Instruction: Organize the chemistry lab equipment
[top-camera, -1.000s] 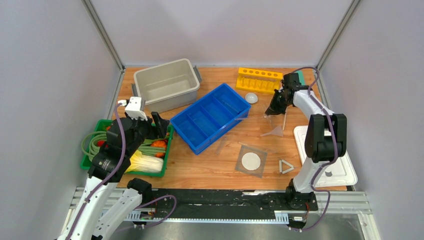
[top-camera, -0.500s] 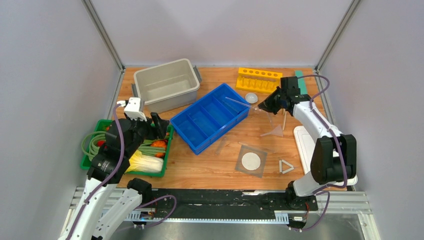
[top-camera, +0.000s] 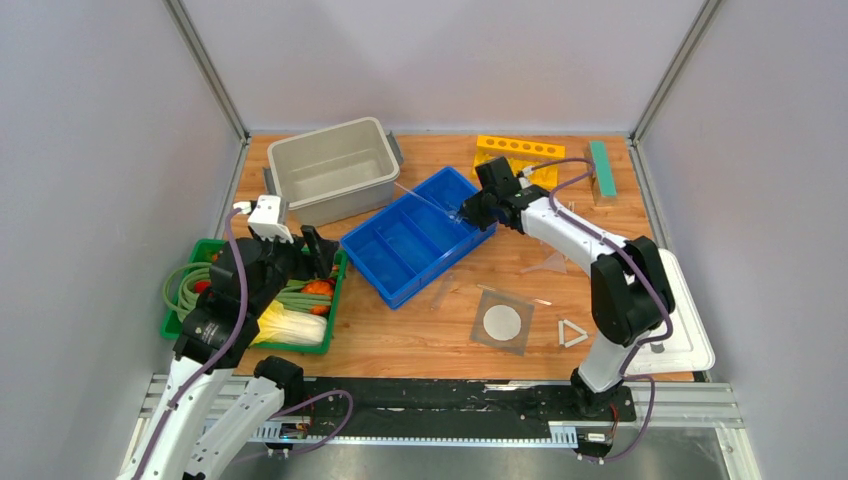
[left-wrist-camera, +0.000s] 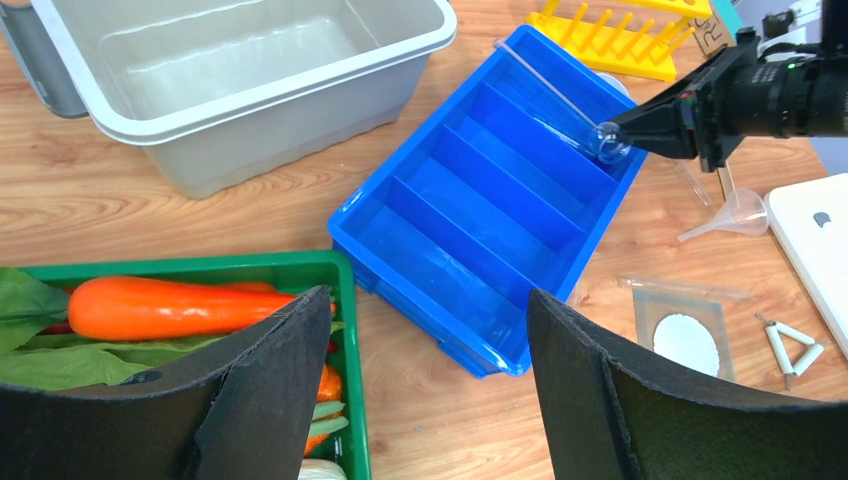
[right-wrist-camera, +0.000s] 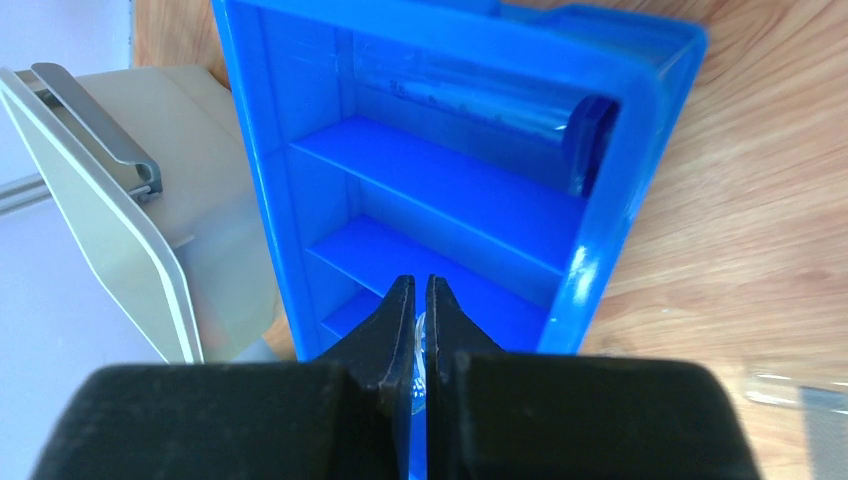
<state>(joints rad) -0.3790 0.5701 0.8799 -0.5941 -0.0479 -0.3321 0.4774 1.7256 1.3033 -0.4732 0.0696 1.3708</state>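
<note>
My right gripper (top-camera: 468, 212) is shut on one end of a thin clear tube (top-camera: 425, 198) and holds it over the far compartments of the blue divided bin (top-camera: 400, 262). The tube slants up to the left, as the left wrist view (left-wrist-camera: 555, 95) shows. In the right wrist view, clear glass shows between my closed pads (right-wrist-camera: 400, 320). A grey mesh with a white disc (top-camera: 502, 321), a white triangle (top-camera: 572, 333), a clear funnel (top-camera: 548, 265) and a clear strip (top-camera: 441, 290) lie on the table. My left gripper (left-wrist-camera: 430, 300) is open and empty at the green basket's right edge. The round dish is hidden.
A grey tub (top-camera: 335, 170) stands at the back left. A yellow rack (top-camera: 520, 150) and a green block (top-camera: 602, 172) are at the back right. The green basket (top-camera: 172, 318) holds vegetables, with a carrot (left-wrist-camera: 160, 305). A white lid (top-camera: 690, 335) lies at the right edge.
My right arm has swung left from near the yellow rack, carrying the clear tube over the blue bin. The left arm has not moved.
</note>
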